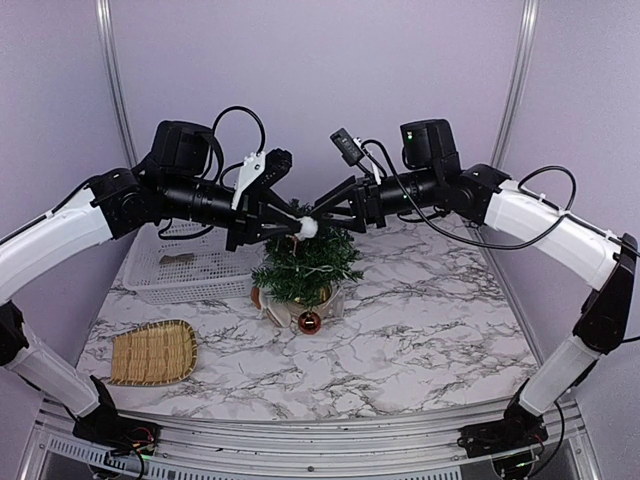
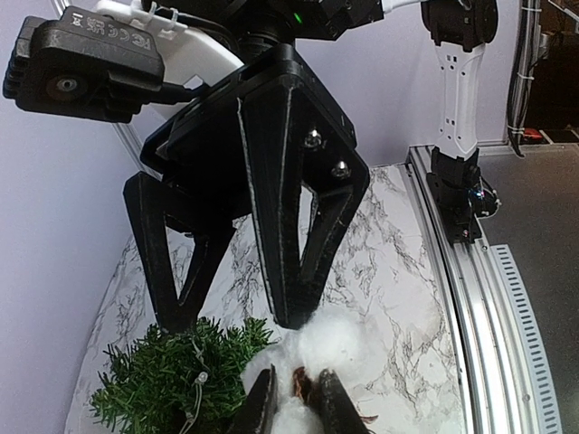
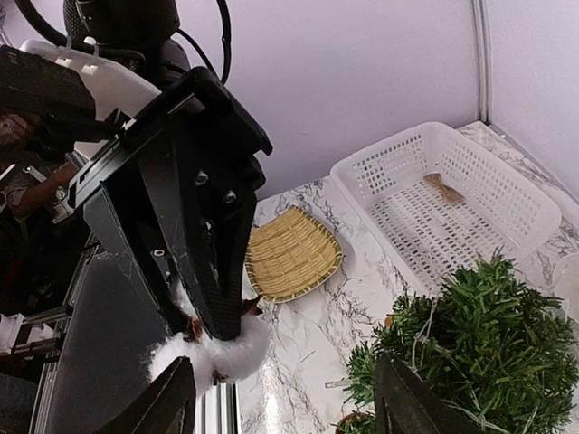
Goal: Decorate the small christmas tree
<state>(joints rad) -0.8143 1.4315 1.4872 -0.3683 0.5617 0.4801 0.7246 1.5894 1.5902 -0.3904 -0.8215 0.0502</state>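
I counted one small christmas tree (image 1: 305,265), one bauble (image 1: 309,322), one basket (image 1: 150,280): tree dark green, bushy. Left gripper (image 2: 297,384) pinched white tuft (image 1: 309,227); right gripper (image 3: 285,366) gaped, empty.

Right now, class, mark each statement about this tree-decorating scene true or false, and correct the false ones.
1. The left claw is closed on a white fluffy tuft by the top of the small christmas tree. True.
2. The right claw is clamped shut on a branch. False: its jaws stand wide open beside the tree.
3. The woven tray sits inside the white basket. False: it lies on the table, in front of the basket and apart from it.
4. A shiny reddish bauble lies at the tree's foot. True.
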